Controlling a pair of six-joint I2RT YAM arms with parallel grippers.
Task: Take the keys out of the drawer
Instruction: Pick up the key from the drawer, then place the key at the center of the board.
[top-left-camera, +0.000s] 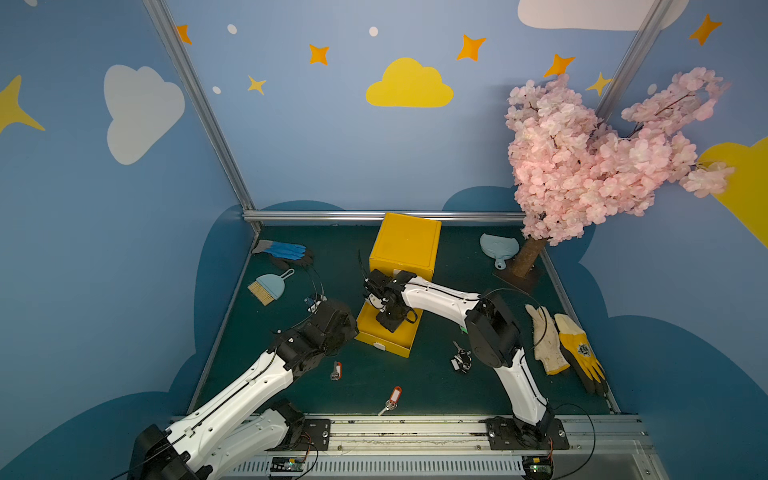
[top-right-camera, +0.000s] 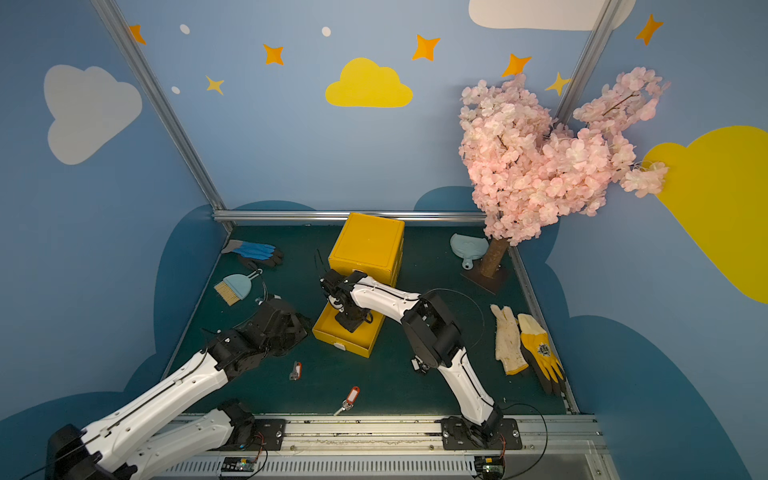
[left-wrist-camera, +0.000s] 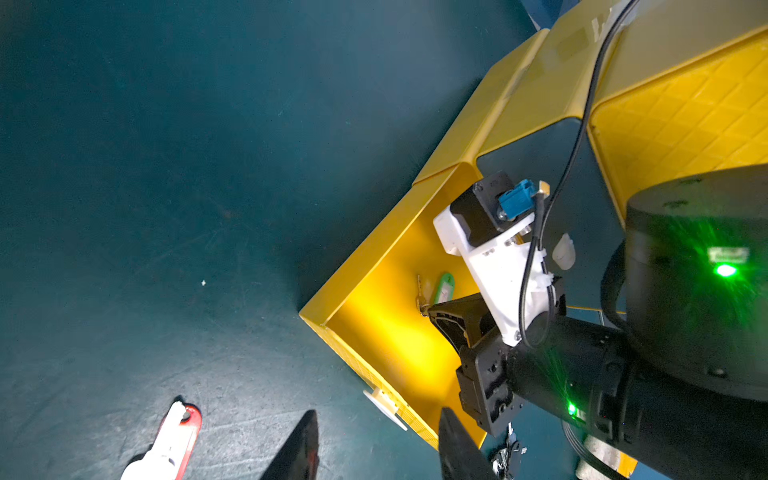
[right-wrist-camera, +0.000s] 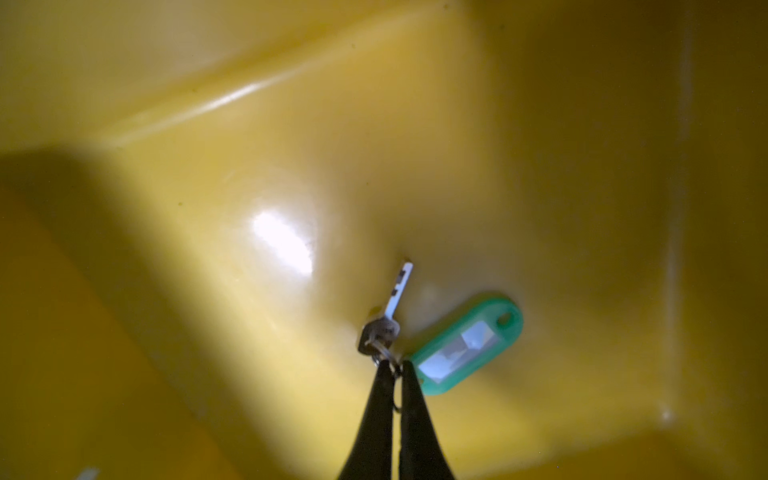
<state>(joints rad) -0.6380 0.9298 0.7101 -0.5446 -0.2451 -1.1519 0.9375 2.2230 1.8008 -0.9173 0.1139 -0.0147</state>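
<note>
**Right gripper is pinching the green-tagged key's ring inside the drawer**

The green-tagged key (right-wrist-camera: 390, 316) is lying on the yellow floor of the open drawer (top-left-camera: 388, 348), the only key showing in there. Your right gripper (right-wrist-camera: 395, 365) is reaching down into it with its fingertips pressed together on the ring (right-wrist-camera: 382, 353). The metal blade (right-wrist-camera: 398, 293) is running lengthwise straight away from the fingertips. The green tag (right-wrist-camera: 469, 353) is splaying off at an angle, so the two are making a V from the ring. Whether the key is already off the floor cannot be told.

The drawer is standing pulled out of the yellow cabinet (top-left-camera: 405, 241) toward the front edge of the table (top-left-camera: 415, 382), in the middle of it. Beyond the drawer, an orange-red-tagged key (top-left-camera: 336, 370) and a second orange-red-tagged key (top-left-camera: 392, 399) are lying toward that front edge. A black-and-white bunch (top-left-camera: 460, 359) is lying beside your right arm. Your left gripper (left-wrist-camera: 378, 411) is hovering by the drawer's front left corner, fingers apart and holding nothing.

You are probably best served by lifting straight up. Let blade and tag hang below the ring until both clear the rim. The hold is only on thin wire, so a sideways drag could catch the tag on the drawer wall and pull the ring free.
</note>
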